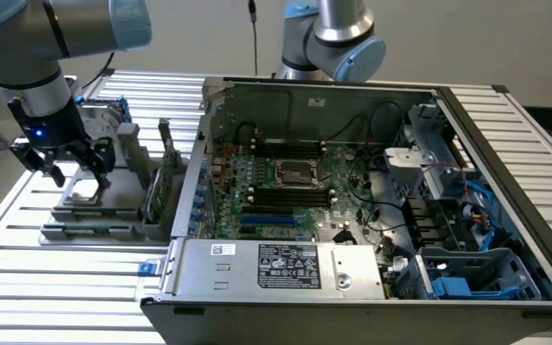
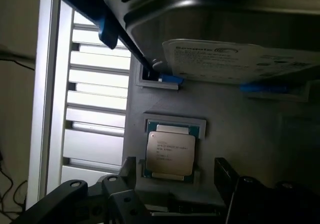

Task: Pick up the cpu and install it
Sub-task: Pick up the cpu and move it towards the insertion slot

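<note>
Wrist view first: the fingers (image 2: 126, 176) are spread wide apart, one dark tip on each side of the cpu (image 2: 170, 151), and they grip nothing at all. The gripper (image 2: 175, 166) hangs straight over the chip; from this view I cannot tell whether the tips touch it. The cpu lies flat, shiny lid up, in a shallow square pocket of the grey holder (image 2: 240, 129). Just past that pocket the hard drive (image 2: 235, 62) with its white label sits in the same holder, with blue clips (image 2: 170, 79) at its near edge. Beside the holder run the pale slats of the counter (image 2: 95, 99). Over to the exterior view: the gripper (image 1: 77, 171) hovers low above the holder at that view's left, the cpu (image 1: 84, 190) a pale square right under it. A green card (image 1: 167, 176) stands upright on edge in the holder, between the gripper and the open computer case (image 1: 468, 108). Inside the case lies the motherboard (image 1: 353, 208), its dark metal-framed socket (image 1: 295, 171) near the middle, well apart from the chip, with black cables looping nearby. The silver power supply (image 1: 276, 266) fills the case's near corner, and a second arm's grey and blue joint (image 1: 338, 43) rises behind the case.
</note>
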You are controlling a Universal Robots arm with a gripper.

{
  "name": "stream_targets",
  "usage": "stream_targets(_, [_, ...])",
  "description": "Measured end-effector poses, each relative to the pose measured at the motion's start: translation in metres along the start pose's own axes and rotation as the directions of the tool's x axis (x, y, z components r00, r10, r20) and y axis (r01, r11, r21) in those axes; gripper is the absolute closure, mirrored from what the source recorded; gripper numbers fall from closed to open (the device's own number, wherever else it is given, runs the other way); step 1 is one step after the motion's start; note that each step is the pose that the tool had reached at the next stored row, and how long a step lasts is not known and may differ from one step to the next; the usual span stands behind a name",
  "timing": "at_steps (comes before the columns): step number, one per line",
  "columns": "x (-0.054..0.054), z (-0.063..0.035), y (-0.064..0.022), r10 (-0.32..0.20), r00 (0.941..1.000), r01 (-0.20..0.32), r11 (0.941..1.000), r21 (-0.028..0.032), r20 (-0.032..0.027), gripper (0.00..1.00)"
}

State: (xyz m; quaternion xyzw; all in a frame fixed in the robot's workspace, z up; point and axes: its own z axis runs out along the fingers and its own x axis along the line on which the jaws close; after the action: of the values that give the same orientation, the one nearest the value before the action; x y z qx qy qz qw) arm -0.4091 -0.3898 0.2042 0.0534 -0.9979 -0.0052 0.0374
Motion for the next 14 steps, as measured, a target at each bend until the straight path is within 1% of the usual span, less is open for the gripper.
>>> stream_targets(3, [0.002, 0.0056, 0.0033, 0.0, 1.0, 0.0, 1.0, 0.0001, -0.0001, 0.27])
stream_targets(5, [0.005, 0.0089, 0.0039, 0.0, 1.0, 0.0, 1.0, 0.0001, -0.0001, 0.27])
stream_targets(8, [0.005, 0.0122, 0.0039, 0.002, 1.0, -0.002, 1.0, -0.0001, 0.0003, 0.27])
stream_targets(14, [0.005, 0.0163, 0.004, 0.035, 0.9994, -0.035, 0.9994, -0.0026, 0.0006, 0.27])
